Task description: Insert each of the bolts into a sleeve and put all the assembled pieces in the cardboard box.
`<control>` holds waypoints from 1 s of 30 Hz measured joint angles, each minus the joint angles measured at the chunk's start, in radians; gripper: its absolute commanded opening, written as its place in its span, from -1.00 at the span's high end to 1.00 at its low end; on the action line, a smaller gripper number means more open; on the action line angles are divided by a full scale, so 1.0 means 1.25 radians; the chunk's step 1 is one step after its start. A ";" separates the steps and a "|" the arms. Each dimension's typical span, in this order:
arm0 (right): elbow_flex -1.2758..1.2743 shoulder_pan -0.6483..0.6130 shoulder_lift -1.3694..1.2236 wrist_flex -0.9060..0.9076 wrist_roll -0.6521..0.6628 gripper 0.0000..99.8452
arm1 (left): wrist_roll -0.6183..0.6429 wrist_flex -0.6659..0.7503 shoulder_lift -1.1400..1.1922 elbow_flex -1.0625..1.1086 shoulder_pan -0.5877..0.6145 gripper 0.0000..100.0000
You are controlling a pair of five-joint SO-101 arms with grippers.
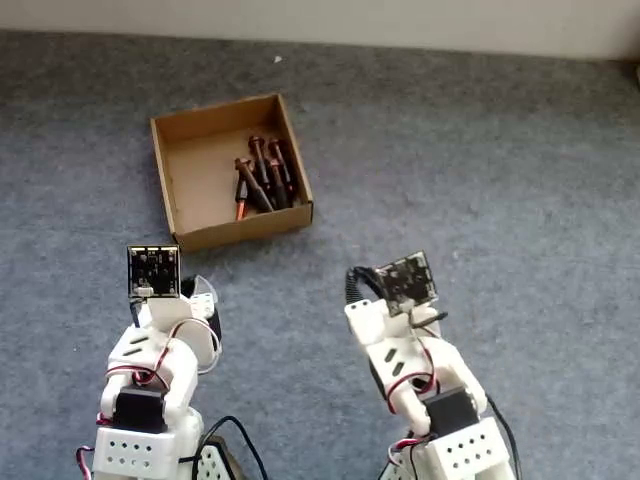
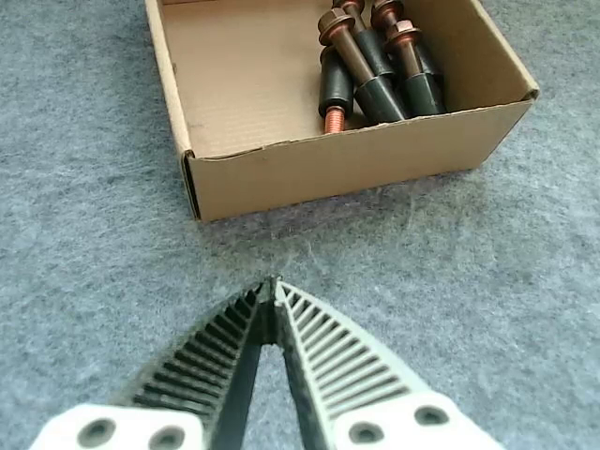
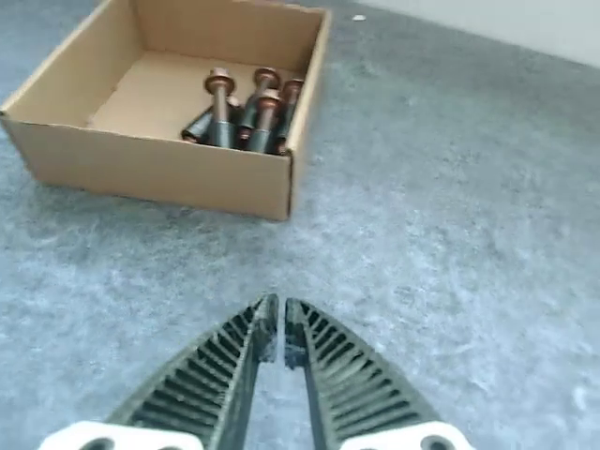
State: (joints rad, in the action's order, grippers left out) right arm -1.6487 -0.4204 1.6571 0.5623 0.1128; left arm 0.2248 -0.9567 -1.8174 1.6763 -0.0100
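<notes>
Left gripper (image 2: 274, 284) and right gripper (image 3: 280, 307) are both closed and empty, with the box (image 2: 356, 169) just ahead of them holding 5 sleeved bolts (image 2: 364, 58), so the task looks done.

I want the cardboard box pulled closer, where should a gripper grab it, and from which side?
Probably the near wall of the cardboard box, at its bare end, from above, straddling the rim: it is thin and upright, and the sleeved bolts crowd the other end.
</notes>
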 measured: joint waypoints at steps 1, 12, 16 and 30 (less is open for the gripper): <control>-0.014 0.015 0.022 0.001 -0.002 0.99 | 0.000 0.000 0.000 0.000 0.000 0.99; -0.018 0.140 0.124 0.072 -0.001 0.99 | 0.000 0.000 0.000 0.000 0.000 0.99; -0.018 0.142 0.124 0.220 -0.001 0.99 | 0.000 -0.001 0.000 0.000 0.000 0.99; -0.018 0.145 0.125 0.539 -0.001 0.99 | -0.001 -0.250 0.000 0.000 0.000 0.99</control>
State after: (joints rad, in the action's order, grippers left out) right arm -1.6717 -0.2394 1.8136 1.2359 0.1112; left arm 0.2232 -1.2697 -1.8174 1.6763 -0.0100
